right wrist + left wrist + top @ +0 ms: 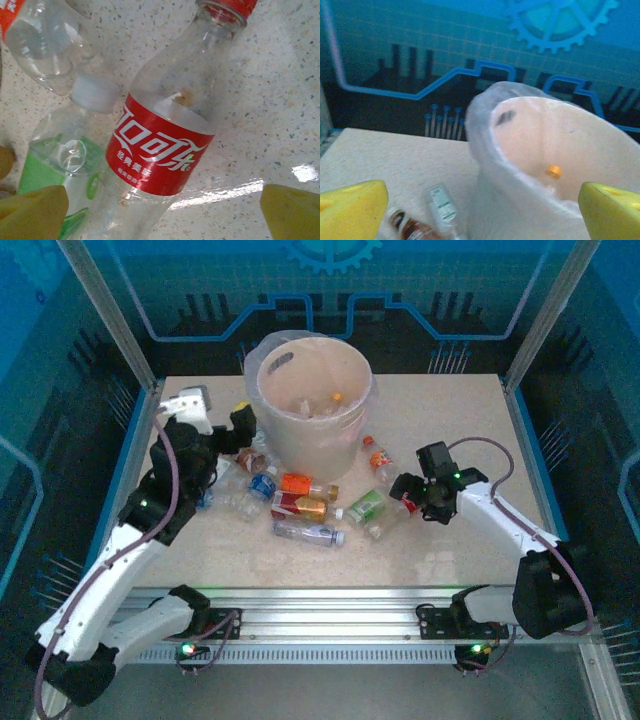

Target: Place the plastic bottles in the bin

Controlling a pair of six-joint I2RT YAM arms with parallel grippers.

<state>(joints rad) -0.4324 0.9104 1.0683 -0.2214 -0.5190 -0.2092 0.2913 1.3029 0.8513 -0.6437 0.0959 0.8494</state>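
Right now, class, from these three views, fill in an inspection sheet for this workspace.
Surface: speckled beige table, glossy.
Job's things: bin upright at the back, lined, with bottles inside; loose plastic bottles lying in front of it, among them a red-label cola bottle and a green-label bottle.
Clutter: nothing seen.
Claws: left claw open, empty, facing the bin; right claw open over the cola bottle, not gripping.
Cables: left arm cable and right arm cable, both looped.
Surroundings: blue circuit-pattern panels, metal frame posts.
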